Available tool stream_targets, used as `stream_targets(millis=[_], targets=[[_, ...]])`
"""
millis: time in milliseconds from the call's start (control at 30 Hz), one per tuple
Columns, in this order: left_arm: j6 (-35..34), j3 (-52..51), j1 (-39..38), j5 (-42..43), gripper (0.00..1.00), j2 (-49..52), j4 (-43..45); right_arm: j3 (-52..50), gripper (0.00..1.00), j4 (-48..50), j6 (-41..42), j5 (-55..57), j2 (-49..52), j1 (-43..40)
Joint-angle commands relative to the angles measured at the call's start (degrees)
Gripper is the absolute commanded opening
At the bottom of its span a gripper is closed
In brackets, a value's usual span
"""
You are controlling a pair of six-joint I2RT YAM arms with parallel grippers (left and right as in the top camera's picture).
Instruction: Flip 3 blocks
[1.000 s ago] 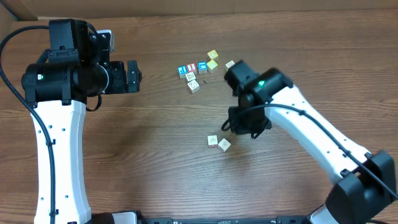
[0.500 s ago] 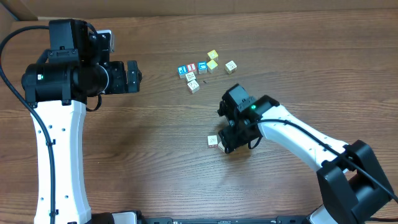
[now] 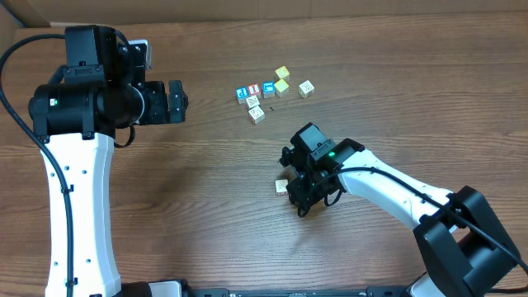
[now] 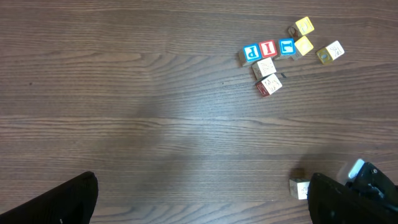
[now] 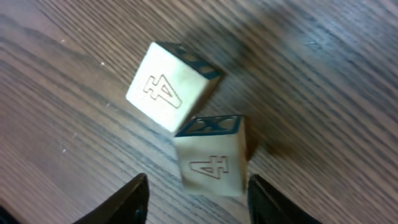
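the right gripper (image 5: 198,200) is held parted astride a pale block (image 5: 211,162), untouched. the left gripper (image 4: 202,199) is spread wide, empty.

Left gripper (image 3: 177,101): matte black, blocky, square-edged at the fingers. Just behind it, fat black cylindrical joint housings (image 3: 82,107) carrying a tiny green light (image 3: 54,102), with a pale grey camera unit (image 3: 140,51) perched on top. Further back, a long smooth white left link (image 3: 82,214) pierced by a few small dark screw holes and traced by a thin black cable (image 3: 64,194); a thicker black loop (image 3: 16,45) arching off beside the housings.

Right gripper (image 3: 299,200): black as well, angular, cluttered with brackets. Behind it, a bright green lamp (image 3: 332,153) set in a black wrist casing, then a slim tapering white right link (image 3: 388,191), ending in a chunky black base joint (image 3: 466,243). Close up, right fingers (image 5: 127,202) black, rounded at the tips.
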Motion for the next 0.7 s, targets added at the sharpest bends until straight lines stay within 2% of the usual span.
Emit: stream_targets(millis=[0,300,433,667], targets=[[-0.6,1.4,0.0,-0.1,1.0,0.0,0.2,-1.2,0.51,0.8,-0.7,-0.8,-0.2,0.4],[-0.6,1.4,0.0,-0.1,1.0,0.0,0.2,-3.2,0.52,3.5,-0.5,0.5,-0.2,0.4],[-0.6,1.4,0.0,-0.1,1.0,0.0,0.2,-3.2,0.43,3.8,-0.1,5.2,-0.2,0.4],[-0.6,1.4,0.0,-0.1,1.0,0.0,0.2,-3.2,0.43,4.5,1.0,5.6,-0.2,0.3]])
